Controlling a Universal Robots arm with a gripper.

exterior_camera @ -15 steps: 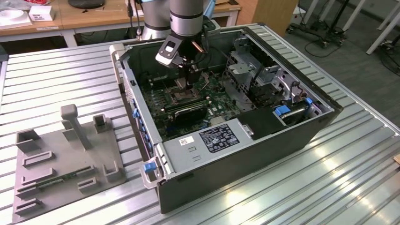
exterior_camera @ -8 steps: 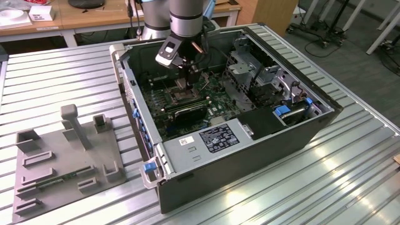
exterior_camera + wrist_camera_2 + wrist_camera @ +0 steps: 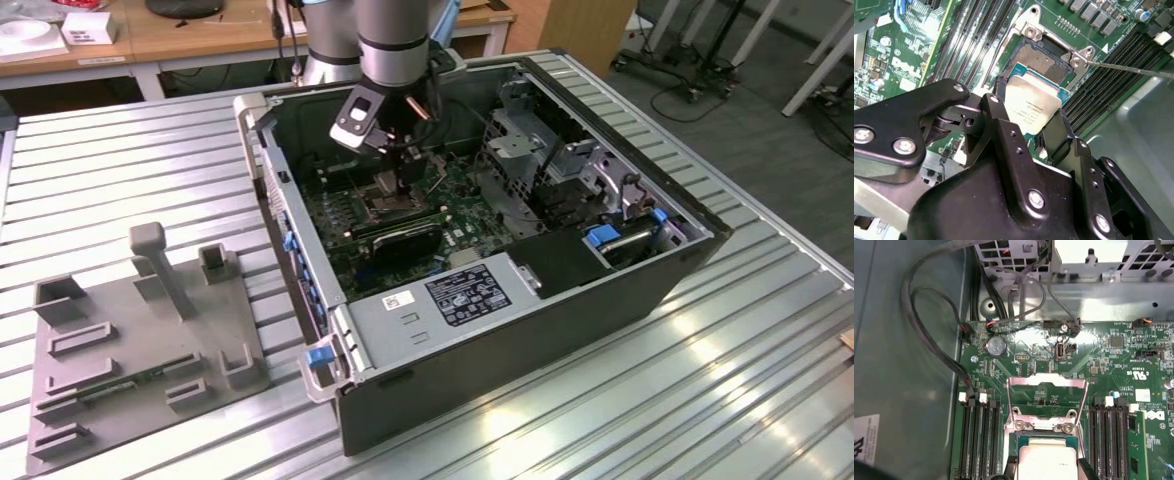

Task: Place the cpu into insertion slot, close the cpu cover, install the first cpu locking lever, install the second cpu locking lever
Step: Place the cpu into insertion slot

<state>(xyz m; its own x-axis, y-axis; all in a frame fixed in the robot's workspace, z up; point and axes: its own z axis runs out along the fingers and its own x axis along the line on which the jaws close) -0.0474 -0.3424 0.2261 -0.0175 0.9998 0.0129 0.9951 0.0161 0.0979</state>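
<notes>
I'm holding the cpu [image 3: 1031, 102] clamped in the end effector [image 3: 1026, 119], partly over the slot [image 3: 1041, 57], below its raised cover [image 3: 1046, 381]. I'm worrying that a tilted, off-centre release bends socket pins.

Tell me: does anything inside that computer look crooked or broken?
Nothing looks damaged. The thin silver metal frame plate stands flipped up at the square dark socket, part of which lies bare, while the hand grips the small square grey-faced chip over it. That looks like work in progress, not a fault.
</notes>
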